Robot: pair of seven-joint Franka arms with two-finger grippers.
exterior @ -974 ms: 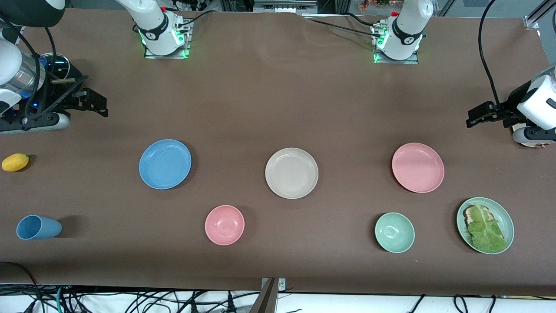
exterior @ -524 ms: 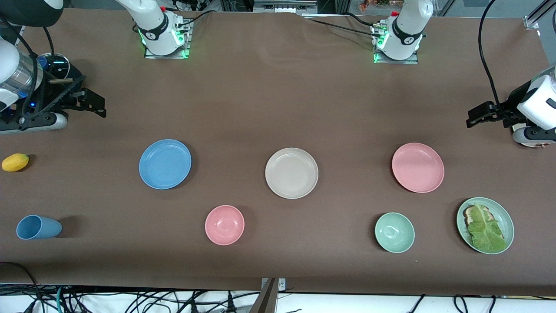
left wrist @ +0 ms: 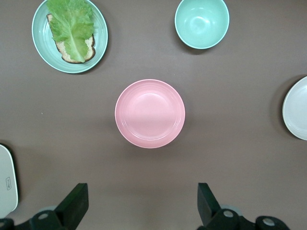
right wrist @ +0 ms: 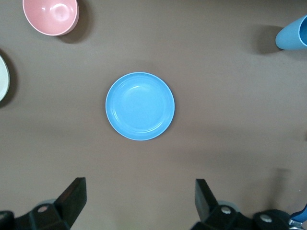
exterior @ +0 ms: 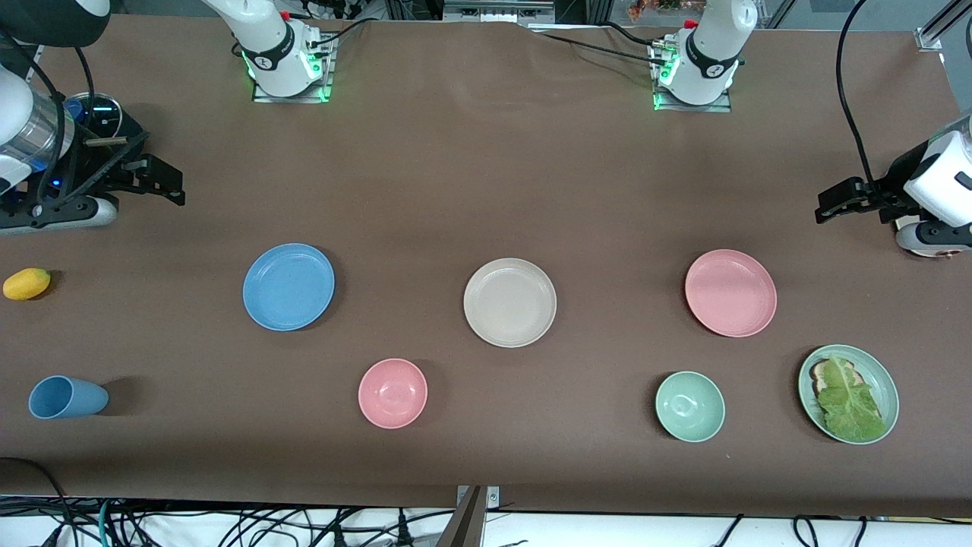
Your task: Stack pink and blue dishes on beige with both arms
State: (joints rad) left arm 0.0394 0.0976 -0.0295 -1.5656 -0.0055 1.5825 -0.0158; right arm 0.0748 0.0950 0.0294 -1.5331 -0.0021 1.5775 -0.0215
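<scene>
Three plates lie in a row on the brown table (exterior: 486, 175). The light blue plate (exterior: 288, 286) is toward the right arm's end, the beige plate (exterior: 509, 302) in the middle, the pink plate (exterior: 730, 292) toward the left arm's end. All three are empty and apart. My right gripper (exterior: 171, 184) hangs open over bare table at its end, and its wrist view looks down on the blue plate (right wrist: 140, 106) past the gripper (right wrist: 140, 203). My left gripper (exterior: 824, 207) is open over bare table at the other end, with the pink plate (left wrist: 150, 113) ahead of it (left wrist: 141, 206).
Nearer the front camera stand a pink bowl (exterior: 392, 393), a pale green bowl (exterior: 689, 406) and a green plate with lettuce and bread (exterior: 848, 393). A blue cup (exterior: 67, 397) stands upright, and a yellow fruit (exterior: 26, 283) sits at the right arm's end.
The right gripper has stayed in place. The left arm and all the dishes are unmoved.
</scene>
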